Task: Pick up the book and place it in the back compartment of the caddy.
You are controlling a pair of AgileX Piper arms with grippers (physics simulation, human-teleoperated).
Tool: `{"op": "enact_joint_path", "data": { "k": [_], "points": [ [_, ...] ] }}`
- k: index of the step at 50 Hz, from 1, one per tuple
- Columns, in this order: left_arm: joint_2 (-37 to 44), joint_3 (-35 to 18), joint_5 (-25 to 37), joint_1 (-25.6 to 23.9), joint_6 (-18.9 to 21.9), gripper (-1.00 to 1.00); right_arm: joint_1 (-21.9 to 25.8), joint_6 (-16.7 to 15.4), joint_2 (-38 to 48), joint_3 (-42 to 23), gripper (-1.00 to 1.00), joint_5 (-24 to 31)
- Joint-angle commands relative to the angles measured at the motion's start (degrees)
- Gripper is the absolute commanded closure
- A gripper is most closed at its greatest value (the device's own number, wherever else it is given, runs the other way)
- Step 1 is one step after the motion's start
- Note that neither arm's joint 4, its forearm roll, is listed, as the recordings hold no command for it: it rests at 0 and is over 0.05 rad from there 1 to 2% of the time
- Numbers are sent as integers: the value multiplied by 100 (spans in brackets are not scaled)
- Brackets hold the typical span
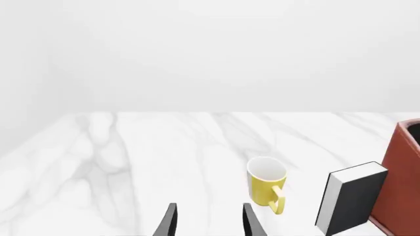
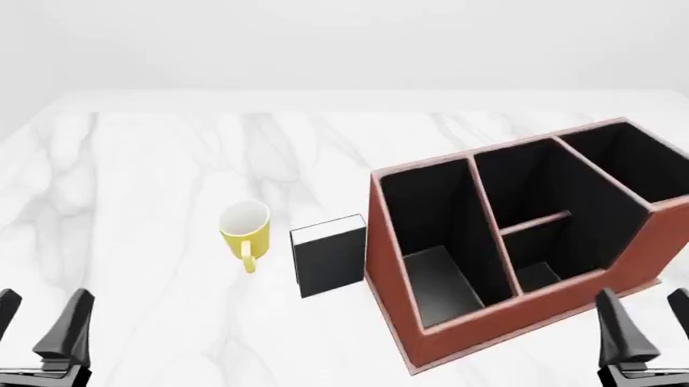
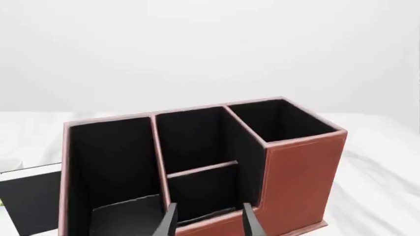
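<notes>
I see the book (image 2: 329, 256) upright at centre frame, against the caddy (image 2: 431, 318); my left gripper (image 2: 43, 326) and right gripper (image 2: 644, 322) wait apart, empty.

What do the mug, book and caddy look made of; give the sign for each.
Mug: looks like glazed ceramic, smooth yellow outside, white inside.
Book: glossy black cover, white page edges suggest paper.
Caddy: maybe leather-look board, red-brown outside with pale edge lines, matte black lining. Being renders, all uncertain.

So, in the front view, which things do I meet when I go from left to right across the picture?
Left claw → yellow mug → book → caddy → right claw.
</notes>
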Motion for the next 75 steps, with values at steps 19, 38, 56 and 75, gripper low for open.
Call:
{"op": "enact_joint_path", "data": {
  "k": [19,38,56,75],
  "points": [
    [1231,-1810,823,-877,73,-100,26,-40,352,0,-100,-339],
    [4617,-5811,2494,-2567,1298,-100,47,-72,226,4,-100,-242],
    [6626,-7327,3022,-3241,2031,-100,97,-146,138,4,-100,-184],
    [8804,-7525,3124,-3993,2440,-100,104,-132,336,3,-100,-357]
  ]
}}
